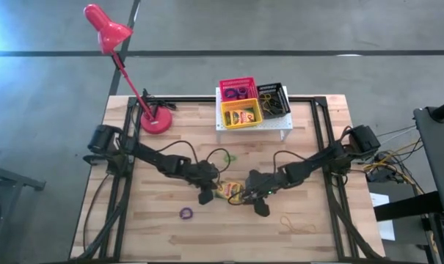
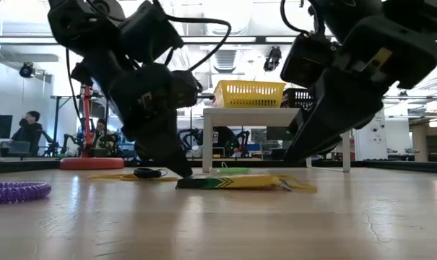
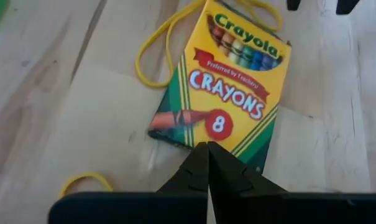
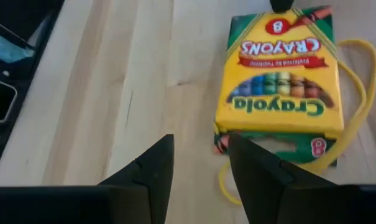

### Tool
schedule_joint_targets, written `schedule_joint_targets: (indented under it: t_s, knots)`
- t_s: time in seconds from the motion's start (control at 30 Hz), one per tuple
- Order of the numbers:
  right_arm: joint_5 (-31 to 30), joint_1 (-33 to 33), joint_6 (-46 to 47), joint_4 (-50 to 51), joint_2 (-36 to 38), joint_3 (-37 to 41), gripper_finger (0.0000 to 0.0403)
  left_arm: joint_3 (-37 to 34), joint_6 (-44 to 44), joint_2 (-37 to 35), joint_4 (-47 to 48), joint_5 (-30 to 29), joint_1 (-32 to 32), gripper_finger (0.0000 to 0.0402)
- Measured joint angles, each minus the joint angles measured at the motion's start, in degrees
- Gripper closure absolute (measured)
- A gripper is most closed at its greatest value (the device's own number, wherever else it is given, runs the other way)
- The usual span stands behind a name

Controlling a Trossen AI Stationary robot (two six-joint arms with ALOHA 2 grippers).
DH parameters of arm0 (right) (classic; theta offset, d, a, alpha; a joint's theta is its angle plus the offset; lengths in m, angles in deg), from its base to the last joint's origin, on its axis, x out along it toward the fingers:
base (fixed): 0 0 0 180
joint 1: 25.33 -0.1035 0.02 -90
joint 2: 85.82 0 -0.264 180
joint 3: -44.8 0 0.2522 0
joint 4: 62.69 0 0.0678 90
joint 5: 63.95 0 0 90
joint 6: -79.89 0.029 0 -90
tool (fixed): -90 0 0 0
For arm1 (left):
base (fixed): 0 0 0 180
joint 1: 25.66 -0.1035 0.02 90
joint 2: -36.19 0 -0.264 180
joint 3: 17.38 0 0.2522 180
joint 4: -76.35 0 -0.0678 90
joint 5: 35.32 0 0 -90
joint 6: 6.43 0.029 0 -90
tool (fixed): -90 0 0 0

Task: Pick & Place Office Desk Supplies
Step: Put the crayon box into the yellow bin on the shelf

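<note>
On the white shelf point(image 1: 280, 126), yellow basket point(image 1: 241, 114) holds a crayon box point(image 1: 242, 116).

My arms hide part of the crayon box point(image 1: 228, 191) from above — the baskets' point(image 1: 241, 113) contents can be made out.

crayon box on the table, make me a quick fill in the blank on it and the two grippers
1. The number printed on the crayon box is ____.
2. The left gripper has its fingers ____ at one end of the box.
3. The right gripper has its fingers ____ at the box's other end.
4. The long loop lying partly under the box is ____ in colour.

Missing words: 8; shut; open; yellow
</note>
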Motion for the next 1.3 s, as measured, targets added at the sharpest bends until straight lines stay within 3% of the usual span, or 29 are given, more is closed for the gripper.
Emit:
schedule_joint_targets:
  t_s: [0.33,0.6,0.93,1.3]
  knots:
    - [-1.33,0.04,-1.13,6.03,-0.09,0.22,0.0267,-4.80,-1.11,-0.01,-7.13,-1.39,0.00,0.0399]
    - [-2.63,0.04,-1.05,7.49,-0.03,0.24,0.0266,-3.13,-1.65,-2.31,-8.17,-1.86,-0.04,0.0400]
    - [-2.62,0.04,-1.05,7.53,0.00,0.22,0.0275,-3.38,-0.42,1.35,-10.08,-1.42,-0.04,0.0401]
    - [-2.38,0.04,-1.63,8.22,0.13,-1.44,0.0251,-3.46,1.07,1.41,-8.83,-1.33,0.07,0.0401]
